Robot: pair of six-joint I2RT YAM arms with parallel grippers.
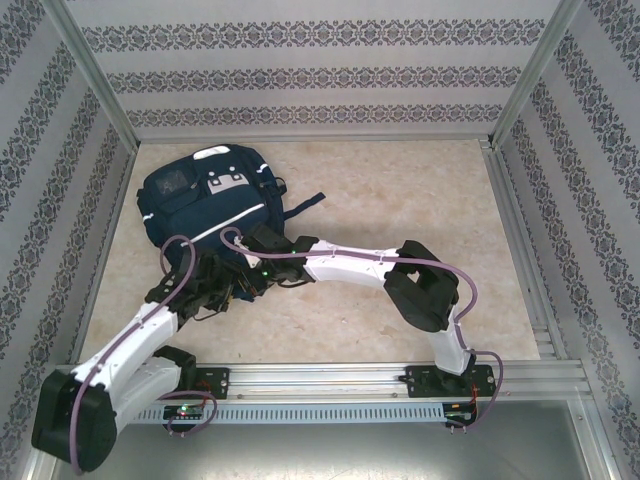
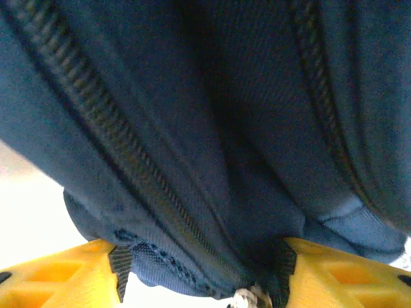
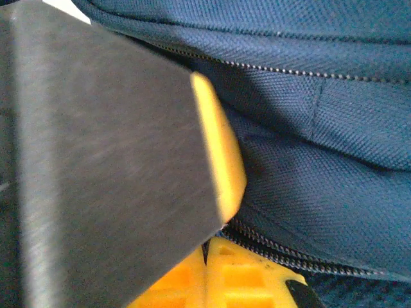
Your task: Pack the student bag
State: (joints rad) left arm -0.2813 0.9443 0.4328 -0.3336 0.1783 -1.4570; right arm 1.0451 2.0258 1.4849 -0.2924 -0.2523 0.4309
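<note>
The student bag (image 1: 210, 195) is navy woven fabric, rounded and slumped, with a white strip across its front and light patches near its top. It lies on the far left part of the pale, marbled bench (image 1: 400, 200), with a dark strap (image 1: 305, 203) trailing to its right. Close up, the cloth is coarse-weave, with a toothed zip line (image 2: 122, 147) running across it. Patterned walls (image 1: 300, 70) enclose the bench. A flat grey slab (image 3: 96, 160) with a rounded yellow edge blocks the left of the right wrist view; what it is cannot be told. Both arms reach to the bag's near edge, the right one sharply bent at the elbow. The left end effector (image 2: 202, 285) is closing around a fold of the bag beside a metal zip pull (image 2: 247, 298). The right end effector (image 3: 215, 273) sits against the bag's zip; it is nearly shut.
</note>
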